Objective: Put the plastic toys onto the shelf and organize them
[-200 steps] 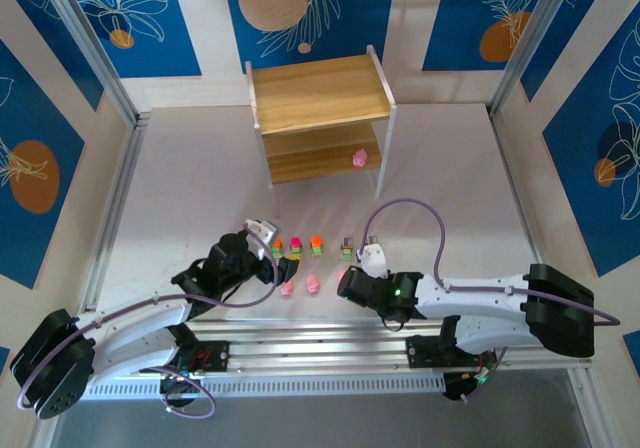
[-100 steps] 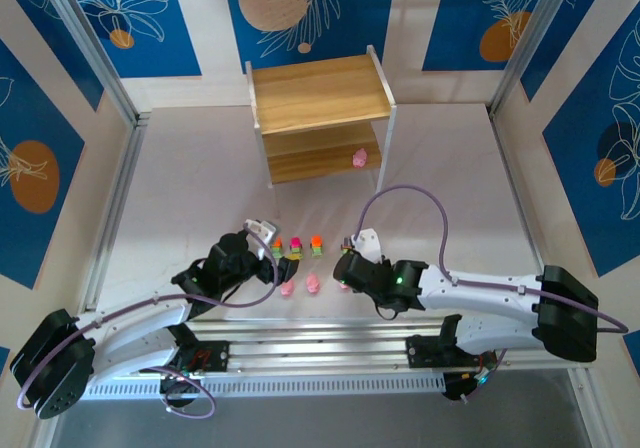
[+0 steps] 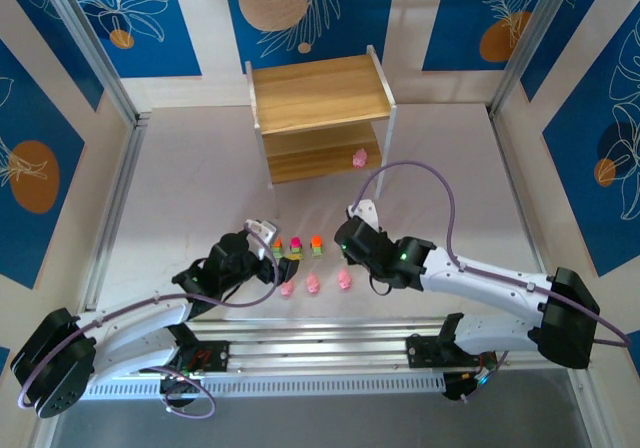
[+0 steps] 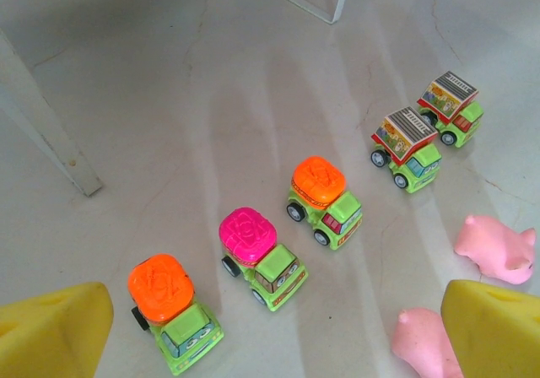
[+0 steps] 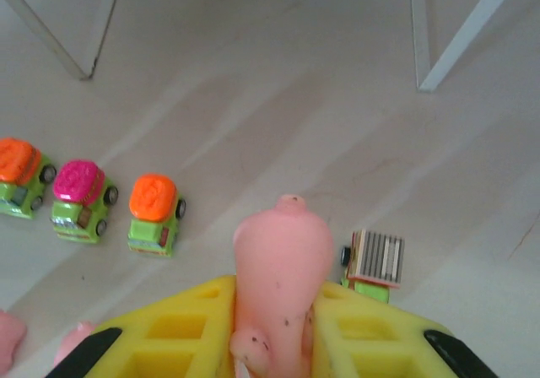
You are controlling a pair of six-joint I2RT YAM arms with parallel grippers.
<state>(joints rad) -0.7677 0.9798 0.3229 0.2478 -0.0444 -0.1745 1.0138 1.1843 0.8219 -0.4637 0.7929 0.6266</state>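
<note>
Five small green plastic trucks (image 4: 325,199) before your wide-open left gripper (image 4: 274,334), your right gripper (image 5: 274,336) pinching a pink rounded plastic blob (image 5: 283,260), striped-roof truck (image 5: 375,264) just beside it at 3 o'clock, two-tier wooden shelf (image 3: 320,93) at 12 o'clock.

The two-tier wooden shelf (image 3: 320,118) stands upright at the far side, with one pink blob toy (image 3: 361,157) at the right end of its lower tier. In front of it, five green cars sit on their wheels in a row: an orange-topped car (image 4: 173,310), a magenta-topped car (image 4: 261,256), a second orange-topped one (image 4: 325,201) and two grey-striped cars (image 4: 407,146). Three pink blobs (image 3: 312,285) lie nearer. A fifth pink figure (image 5: 283,268) sits upright, pinched in the right gripper (image 5: 278,327).
</note>
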